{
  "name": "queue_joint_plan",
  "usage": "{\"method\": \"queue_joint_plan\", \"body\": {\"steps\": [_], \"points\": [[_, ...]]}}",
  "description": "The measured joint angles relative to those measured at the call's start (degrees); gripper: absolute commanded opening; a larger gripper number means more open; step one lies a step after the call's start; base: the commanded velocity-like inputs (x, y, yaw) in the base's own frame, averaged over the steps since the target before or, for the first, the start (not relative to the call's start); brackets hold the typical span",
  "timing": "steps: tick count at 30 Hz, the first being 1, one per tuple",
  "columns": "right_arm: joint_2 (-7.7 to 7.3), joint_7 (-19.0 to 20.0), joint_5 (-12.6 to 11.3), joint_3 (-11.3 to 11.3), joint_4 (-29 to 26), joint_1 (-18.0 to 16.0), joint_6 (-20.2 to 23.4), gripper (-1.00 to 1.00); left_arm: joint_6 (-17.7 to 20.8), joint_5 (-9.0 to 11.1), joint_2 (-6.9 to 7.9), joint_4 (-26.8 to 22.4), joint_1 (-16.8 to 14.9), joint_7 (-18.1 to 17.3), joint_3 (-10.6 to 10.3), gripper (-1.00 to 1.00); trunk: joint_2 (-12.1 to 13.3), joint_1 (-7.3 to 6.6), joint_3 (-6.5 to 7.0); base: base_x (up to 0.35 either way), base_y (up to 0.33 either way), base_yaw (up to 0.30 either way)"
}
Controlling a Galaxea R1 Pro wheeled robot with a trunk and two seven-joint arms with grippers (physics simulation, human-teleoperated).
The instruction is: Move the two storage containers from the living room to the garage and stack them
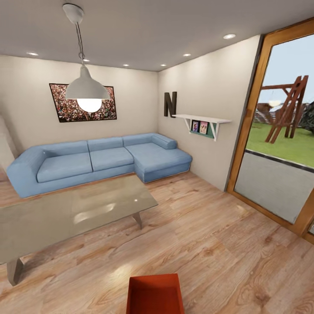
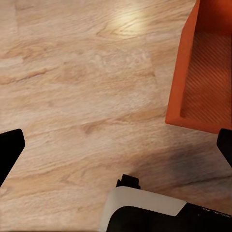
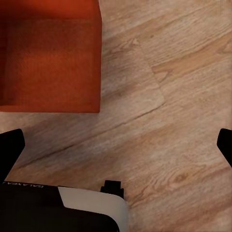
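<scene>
Wood-plank floor [image 1: 209, 244] is carrying one orange container [image 1: 155, 293] just ahead, within reach; left tool [image 2: 116, 145] and right tool [image 3: 116, 145] are both hanging wide, empty, ready for a grab.

An orange-red storage container [image 1: 155, 293] sits at the lower centre of the head view, on a light wood-plank floor [image 1: 218, 244] with brown grain streaks. Its inner base shows fine ribbed lines in the left wrist view [image 2: 209, 72]. A pale blue corner sofa [image 1: 96, 159] spans the middle left, under a white pendant lamp [image 1: 87, 89]. The walls are cream, the door frame [image 1: 248, 126] warm orange-brown. Black fingers [image 3: 9, 150] edge the right wrist view.
</scene>
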Motion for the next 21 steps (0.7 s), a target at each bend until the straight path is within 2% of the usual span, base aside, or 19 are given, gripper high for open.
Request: {"method": "queue_joint_plan", "body": {"steps": [10,21], "points": [[0.0,0.01,0.04,-0.02,0.0,0.0,0.0,1.0,0.0,0.0,0.0,0.0,0.0,0.0,0.0,1.0,0.0,0.0,0.0,0.0,0.0,0.075],[0.0,0.0,-0.19,-0.03,0.0,0.0,-0.01,1.0,0.0,0.0,-0.02,0.01,-0.01,0.01,0.01,1.0,0.0,0.0,0.0,0.0,0.0,0.005]]}}
